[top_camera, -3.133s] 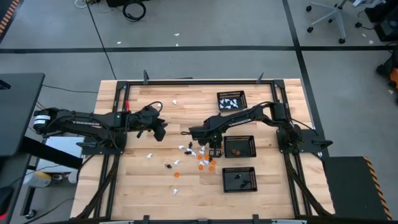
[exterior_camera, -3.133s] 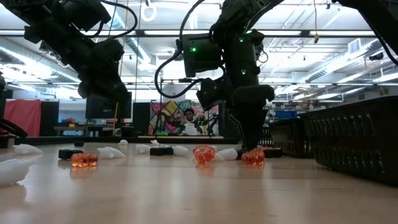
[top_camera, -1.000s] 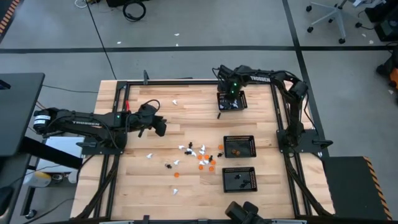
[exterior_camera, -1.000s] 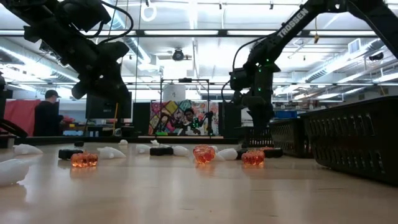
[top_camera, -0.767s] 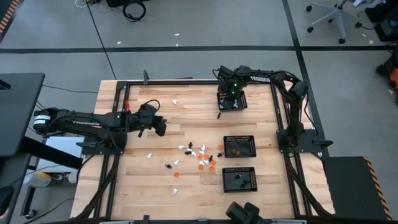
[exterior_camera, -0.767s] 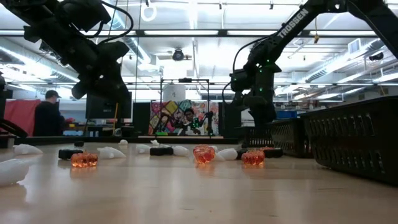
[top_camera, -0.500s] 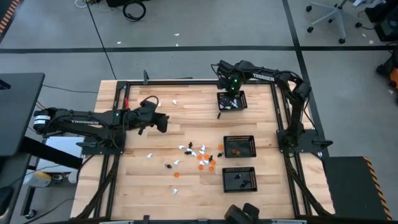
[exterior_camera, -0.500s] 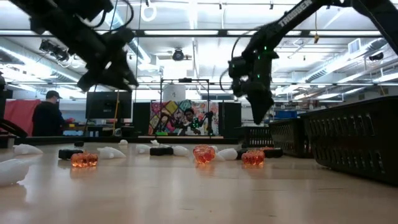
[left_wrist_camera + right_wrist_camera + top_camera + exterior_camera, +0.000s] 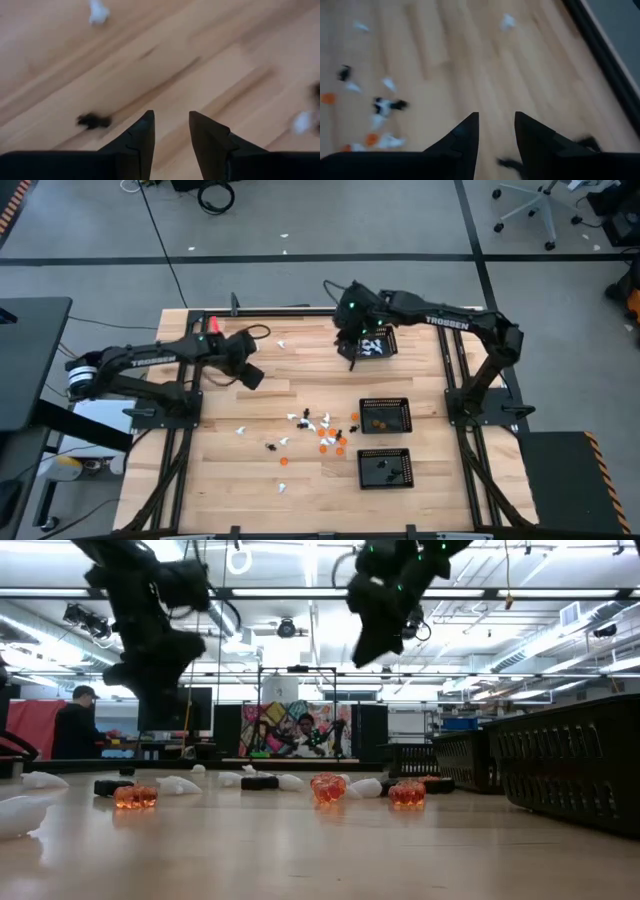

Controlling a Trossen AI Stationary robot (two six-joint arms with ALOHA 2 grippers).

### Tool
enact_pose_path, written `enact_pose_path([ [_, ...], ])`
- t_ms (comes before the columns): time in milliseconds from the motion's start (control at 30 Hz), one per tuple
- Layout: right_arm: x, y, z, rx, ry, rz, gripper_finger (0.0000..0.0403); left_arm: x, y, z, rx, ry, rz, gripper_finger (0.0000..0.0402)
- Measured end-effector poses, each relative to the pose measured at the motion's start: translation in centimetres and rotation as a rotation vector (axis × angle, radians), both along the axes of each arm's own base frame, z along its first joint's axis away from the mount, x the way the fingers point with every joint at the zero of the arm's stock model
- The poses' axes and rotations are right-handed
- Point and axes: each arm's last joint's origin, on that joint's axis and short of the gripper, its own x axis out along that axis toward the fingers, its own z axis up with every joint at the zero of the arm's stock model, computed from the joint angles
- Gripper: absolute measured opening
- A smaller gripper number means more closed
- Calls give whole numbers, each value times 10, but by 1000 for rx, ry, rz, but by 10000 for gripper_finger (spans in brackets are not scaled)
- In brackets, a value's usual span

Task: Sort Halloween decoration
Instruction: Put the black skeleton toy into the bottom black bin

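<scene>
The Halloween decoration lies loose on the wooden table: white figures, orange figures and black figures in a cluster at mid-table. My left gripper hovers open over the table's left half, pointing steeply down, with a black figure lying beside its fingers. My right gripper hangs open high above the table, just left of the far tray of white figures. Bare wood shows between its fingers.
Two more black mesh trays stand right of the cluster: a middle one with orange figures and a near one with black figures. Stray white figures lie at the far side and near edge. A metal frame borders the table.
My right gripper has risen from the cluster and swung toward the table's far edge, now well above the table. My left gripper has tipped from slanting to pointing steeply down and shifted a little toward the far edge. The figures on the table lie where they were.
</scene>
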Motion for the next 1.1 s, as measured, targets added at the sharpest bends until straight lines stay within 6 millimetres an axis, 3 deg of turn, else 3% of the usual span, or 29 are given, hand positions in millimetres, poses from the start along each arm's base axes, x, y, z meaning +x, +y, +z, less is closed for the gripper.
enact_pose_path([
  [267, 19, 44, -1, -27, -12, 67, 130, 20, 27, -2, -63, 306, -274, 130],
  [367, 22, 53, -2, -24, -7, 67, 130, 25, 32, -12, -90, 410, -410, 134],
  [733, 26, 70, -2, 9, -17, 67, 130, 39, 43, -56, -93, 676, -711, 214],
  [1100, 27, 73, -1, 17, -29, 65, 130, 41, 43, -83, -201, 790, -776, 199],
])
